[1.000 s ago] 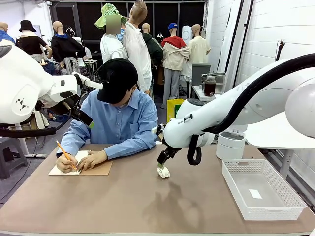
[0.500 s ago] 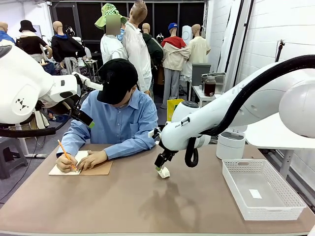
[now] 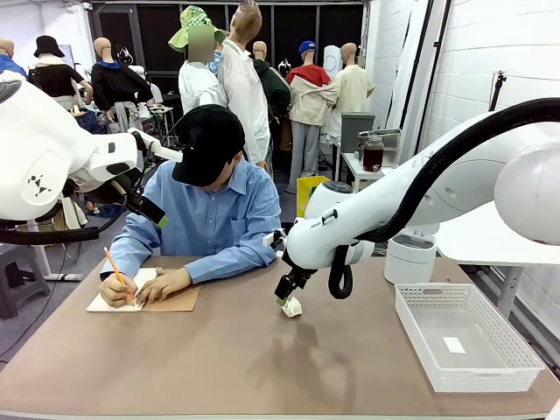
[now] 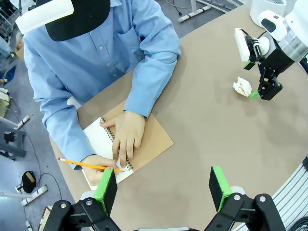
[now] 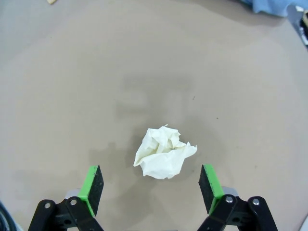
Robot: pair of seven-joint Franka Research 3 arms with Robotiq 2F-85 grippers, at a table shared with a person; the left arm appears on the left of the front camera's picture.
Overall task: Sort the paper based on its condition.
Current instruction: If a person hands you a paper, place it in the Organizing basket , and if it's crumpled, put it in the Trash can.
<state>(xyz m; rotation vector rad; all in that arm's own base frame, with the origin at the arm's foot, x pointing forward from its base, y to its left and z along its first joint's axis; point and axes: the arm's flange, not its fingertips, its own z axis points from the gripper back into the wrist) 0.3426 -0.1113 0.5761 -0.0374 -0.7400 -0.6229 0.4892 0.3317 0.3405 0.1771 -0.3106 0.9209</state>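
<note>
A crumpled ball of white paper (image 3: 291, 306) lies on the brown table (image 3: 262, 367) near its middle. My right gripper (image 3: 283, 296) hangs just over the ball, open. In the right wrist view the ball of paper (image 5: 164, 157) sits on the table between and just beyond the green pads (image 5: 91, 186) of the right gripper (image 5: 150, 186), untouched. From the left wrist view, the crumpled paper (image 4: 242, 86) shows beside the right gripper (image 4: 251, 79). My left gripper (image 4: 162, 190) is open and empty, raised high at the left (image 3: 154, 213) above the person's side of the table.
A person in a blue shirt (image 3: 210, 219) writes with a pencil (image 4: 89, 165) in a spiral notebook (image 3: 171, 301) at the far left. At the right stands a white mesh basket (image 3: 507, 367) holding one small white scrap (image 3: 453, 345). Behind it stands a white round bin (image 3: 409, 258).
My right gripper has come down and slightly left, closer over the crumpled paper, its jaws staying open. The left arm has not moved.
</note>
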